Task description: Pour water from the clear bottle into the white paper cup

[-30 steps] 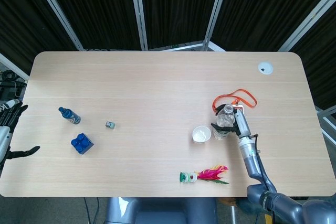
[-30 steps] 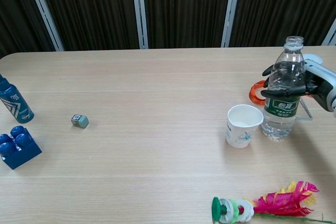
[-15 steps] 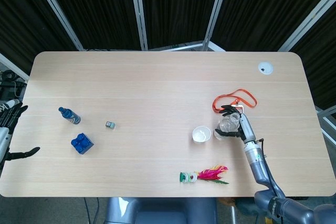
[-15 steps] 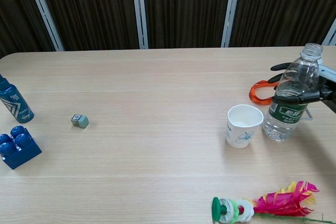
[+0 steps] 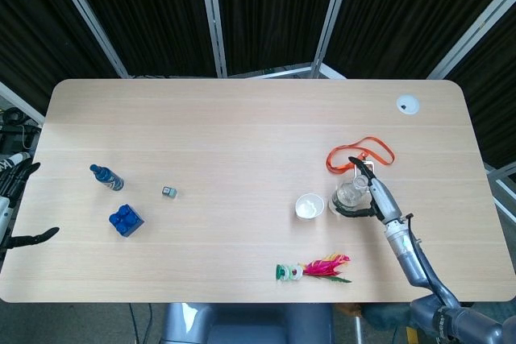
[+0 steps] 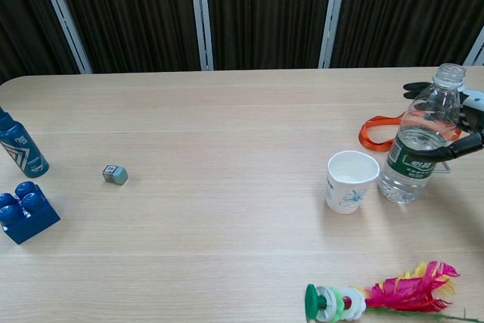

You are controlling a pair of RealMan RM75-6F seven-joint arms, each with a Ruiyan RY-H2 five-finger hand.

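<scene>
Head view: your right hand [image 5: 376, 196] has opened around the clear bottle [image 5: 348, 196], which a second ago it clasped. The fingers are now spread around it and no grip is evident. The bottle stands just beside the white paper cup [image 5: 309, 206]. Your left hand [image 5: 16, 199] waits open at the table edge [image 5: 48, 118], holding nothing.

Chest view: the bottle [image 6: 417, 149] now stands upright, cap off, with fingers [image 6: 454, 150] at its label and behind its shoulder. The cup [image 6: 350, 181] sits upright. In my judgement, no pour has begun; regrasp before lifting.
</scene>
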